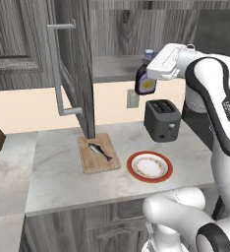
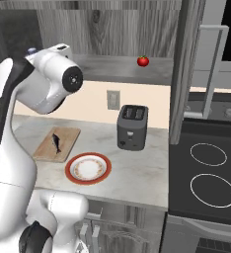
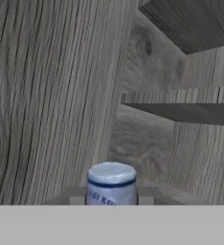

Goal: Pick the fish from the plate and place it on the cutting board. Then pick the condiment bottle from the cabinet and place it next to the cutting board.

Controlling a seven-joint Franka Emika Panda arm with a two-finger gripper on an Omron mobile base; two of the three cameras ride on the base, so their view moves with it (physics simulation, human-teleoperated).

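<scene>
Fingers closed on the bottle (image 1: 145,81), cap (image 3: 111,182) rising between them, held at the cabinet (image 1: 77,64) shelf edge above the toaster (image 1: 161,119). Fish (image 1: 100,150) on board (image 1: 98,153), far below; plate (image 1: 149,166) beside it.

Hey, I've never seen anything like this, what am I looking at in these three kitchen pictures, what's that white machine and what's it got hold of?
It is a rendered kitchen with a white robot arm. Two pictures come from cameras behind the arm, left and right; the third looks along its hand.

On the marble counter lie a light-brown wooden cutting board with a small grey-blue fish on it, an empty orange-rimmed plate and a dark toaster.

The gripper, up at the open grey cabinet, is shut on a dark blue-capped condiment bottle. A red tomato sits on the shelf.
</scene>
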